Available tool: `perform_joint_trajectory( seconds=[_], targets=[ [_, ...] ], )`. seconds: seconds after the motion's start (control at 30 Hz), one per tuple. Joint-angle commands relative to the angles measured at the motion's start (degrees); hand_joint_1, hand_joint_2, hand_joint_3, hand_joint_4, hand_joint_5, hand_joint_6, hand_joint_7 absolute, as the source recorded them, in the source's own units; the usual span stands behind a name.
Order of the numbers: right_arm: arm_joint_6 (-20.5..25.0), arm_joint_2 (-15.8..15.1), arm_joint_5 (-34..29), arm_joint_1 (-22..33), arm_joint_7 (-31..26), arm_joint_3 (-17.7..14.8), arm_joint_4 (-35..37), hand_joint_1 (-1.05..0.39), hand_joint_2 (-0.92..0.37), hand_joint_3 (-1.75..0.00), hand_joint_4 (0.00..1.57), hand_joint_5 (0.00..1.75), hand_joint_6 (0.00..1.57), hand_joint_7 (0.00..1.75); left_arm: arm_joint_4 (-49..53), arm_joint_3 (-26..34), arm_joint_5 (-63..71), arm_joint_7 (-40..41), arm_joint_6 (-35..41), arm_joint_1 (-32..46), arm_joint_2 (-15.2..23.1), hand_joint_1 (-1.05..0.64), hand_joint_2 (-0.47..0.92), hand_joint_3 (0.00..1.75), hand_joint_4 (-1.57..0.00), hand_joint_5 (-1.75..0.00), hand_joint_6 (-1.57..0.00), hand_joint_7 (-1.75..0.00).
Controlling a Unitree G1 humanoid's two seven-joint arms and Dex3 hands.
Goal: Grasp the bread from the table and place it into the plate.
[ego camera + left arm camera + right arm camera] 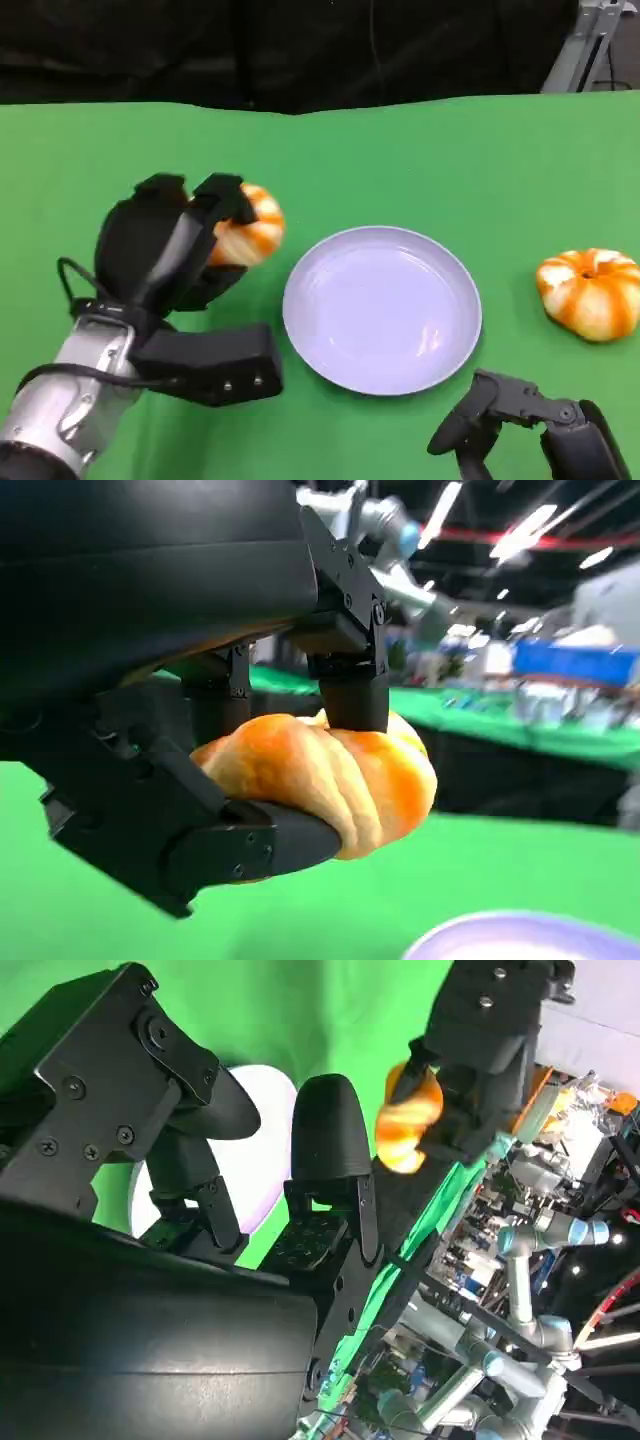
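Note:
My left hand (170, 250) grips an orange-and-cream striped bread (252, 232), lifted off the green table just left of the plate. The left wrist view shows the bread (330, 780) pinched between the fingers (350, 685) and the thumb below it, clear of the cloth. The pale lilac plate (382, 308) sits at the table's middle with nothing in it; its rim (520, 935) shows at the wrist picture's edge. My right hand (520, 420) hovers near the table's front, fingers apart and holding nothing. The right wrist view shows the bread (408, 1125) in the other hand beyond the plate (265, 1120).
A second striped bread (590, 292) lies on the green table (450, 160) right of the plate. A dark backdrop runs behind the table's far edge. A metal stand (585, 45) rises at the back right.

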Motion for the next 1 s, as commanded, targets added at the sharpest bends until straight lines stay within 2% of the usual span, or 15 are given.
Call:
perform_joint_trajectory(
  seconds=[0.03,0.1,0.2,0.37,0.67,0.73,0.77,0.8,0.83,0.87,0.93,1.0],
  targets=[
    [0.3,-0.3,0.2,0.1,-0.3,-0.3,-0.4,0.06,-0.2,-1.46,0.87,1.5,0.89,1.24,-3.0,-0.4,-2.7,-2.3,-3.6,-0.4,-1.4,-0.16,0.31,1.43,-0.9,-1.75,-0.8,-1.56],
    [0.3,-0.3,0.1,0.0,-0.3,-0.3,-0.3,0.07,-0.2,-1.47,0.87,1.5,0.89,1.24,-2.8,-0.9,-4.0,-4.1,-5.0,-1.3,-2.6,-0.15,0.27,1.45,-0.9,-1.75,-0.78,-1.59],
    [0.1,-0.3,0.3,-0.1,-0.3,-0.3,0.0,0.07,-0.2,-1.47,0.87,1.5,0.9,1.24,-1.3,-2.0,-4.3,-6.3,-5.3,-3.0,-5.0,-0.16,0.26,1.38,-0.9,-1.75,-0.76,-1.64],
    [-0.2,-0.4,0.6,-0.1,-0.3,-0.3,0.3,0.07,-0.19,-1.48,0.86,1.51,0.9,1.24,3.8,-4.0,-3.9,-7.5,-4.6,-6.5,-9.0,-0.14,0.29,1.33,-0.9,-1.75,-0.8,-1.58],
    [0.2,-0.2,1.0,0.1,0.0,-0.1,0.0,0.09,-0.21,-1.47,0.84,1.52,0.89,1.24,14.1,-7.0,-4.0,-9.4,-3.5,-12.0,-13.8,-0.13,0.31,1.28,-0.88,-1.75,-0.78,-1.63],
    [-0.1,-0.3,0.7,0.0,-0.3,-0.2,0.2,0.09,-0.2,-1.47,0.85,1.53,0.89,1.24,13.2,-7.4,-4.6,-14.6,-0.7,-12.3,-14.1,-0.19,0.53,0.85,-0.75,-1.69,-0.88,-0.96],
    [-0.2,-0.4,0.6,0.0,-0.4,-0.2,0.3,0.09,-0.2,-1.48,0.85,1.53,0.89,1.24,12.5,-7.5,-4.8,-16.6,0.3,-12.3,-14.1,-0.21,0.69,0.56,-0.67,-1.54,-0.88,-0.56],
    [-0.2,-0.4,0.6,0.0,-0.4,-0.2,0.3,0.08,-0.2,-1.48,0.85,1.54,0.89,1.24,11.6,-7.6,-4.8,-18.5,1.0,-12.2,-13.9,-0.22,0.78,0.39,-0.6,-1.41,-0.87,-0.34],
    [-0.2,-0.4,0.5,0.1,-0.4,-0.2,0.2,0.08,-0.2,-1.48,0.85,1.54,0.89,1.24,11.0,-8.1,-4.5,-20.5,1.8,-12.2,-13.5,-0.23,0.85,0.27,-0.55,-1.17,-0.82,-0.19],
    [-0.1,-0.4,0.4,0.1,-0.4,-0.2,0.1,0.08,-0.2,-1.48,0.85,1.54,0.89,1.24,10.4,-8.4,-4.2,-22.1,2.5,-12.1,-13.1,-0.32,0.89,0.19,-0.4,-0.79,-0.63,-0.08],
    [-0.1,-0.4,0.4,0.2,-0.4,-0.2,0.1,0.07,-0.2,-1.48,0.85,1.54,0.88,1.24,9.2,-9.0,-3.9,-25.0,3.6,-11.9,-12.2,-0.44,0.91,0.16,-0.23,-0.53,-0.44,-0.02],
    [0.0,-0.3,0.4,0.2,-0.4,-0.1,0.0,0.07,-0.2,-1.48,0.85,1.55,0.88,1.24,8.3,-9.6,-3.3,-26.6,4.1,-11.7,-11.4,-0.56,0.92,0.13,-0.11,-0.43,-0.32,0.0]
  ],
)
